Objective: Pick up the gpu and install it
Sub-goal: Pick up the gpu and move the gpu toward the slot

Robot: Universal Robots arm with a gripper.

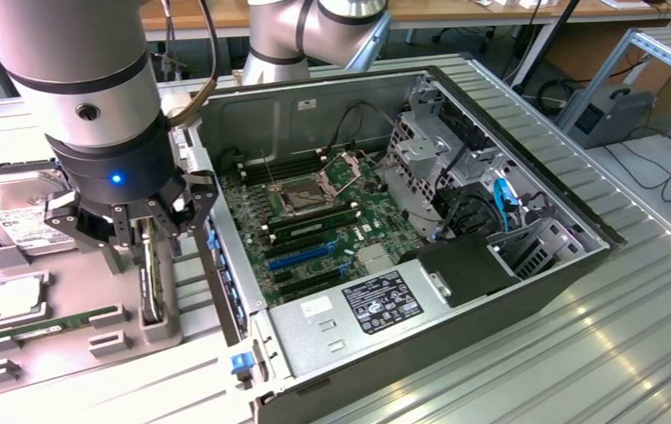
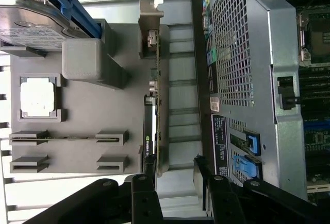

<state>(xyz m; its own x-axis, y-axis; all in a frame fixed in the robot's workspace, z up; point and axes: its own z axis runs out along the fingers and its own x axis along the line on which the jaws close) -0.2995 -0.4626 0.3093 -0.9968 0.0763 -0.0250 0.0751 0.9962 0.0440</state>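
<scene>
The gpu is a thin dark card standing on edge in a slot of the grey holder tray, just beside the open computer case. In the wrist view the gpu runs lengthwise, with its silvery bracket at the far end. My gripper hangs directly over the card, open, with one finger on each side of its upper edge. The wrist view shows my gripper straddling the card's near end; the card lies close to one finger. Nothing is held.
On the tray lie a silver hard drive, a square CPU and a green RAM stick. Inside the case are the motherboard, its blue slots, cables and the power supply. The case wall stands close by.
</scene>
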